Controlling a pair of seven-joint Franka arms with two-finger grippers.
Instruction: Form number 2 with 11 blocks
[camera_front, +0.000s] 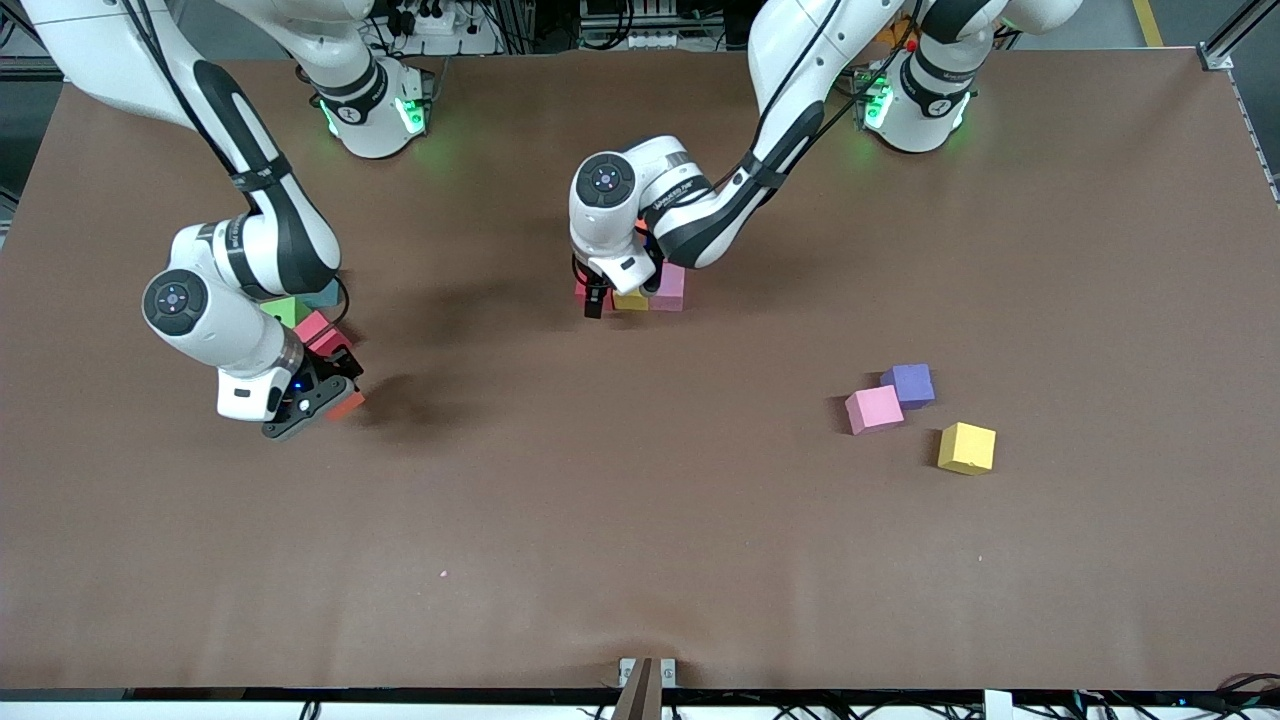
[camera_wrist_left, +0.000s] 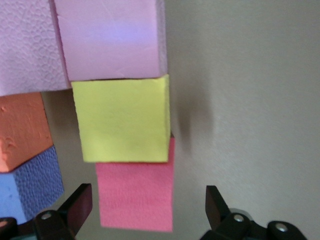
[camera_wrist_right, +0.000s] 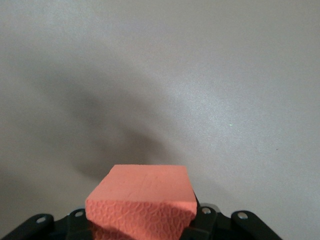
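Mid-table, my left gripper (camera_front: 597, 300) stands open over a tight cluster of blocks. In the left wrist view a pink block (camera_wrist_left: 135, 197) lies between its spread fingers (camera_wrist_left: 77, 207), touching neither. It adjoins a yellow block (camera_wrist_left: 122, 120) with a pale pink block (camera_wrist_left: 112, 40) beyond that, with an orange block (camera_wrist_left: 22, 130) and a blue-purple block (camera_wrist_left: 32, 182) alongside. The left hand hides most of the cluster, so the number 2 cannot be made out. Toward the right arm's end, my right gripper (camera_front: 335, 392) is shut on an orange-red block (camera_wrist_right: 142, 200), low over the table.
Toward the left arm's end lie a pink cube (camera_front: 873, 408), a purple cube (camera_front: 910, 385) and a yellow cube (camera_front: 967, 447). A green cube (camera_front: 283, 310), a red-pink cube (camera_front: 315, 328) and a light blue cube (camera_front: 322, 293) sit under the right arm.
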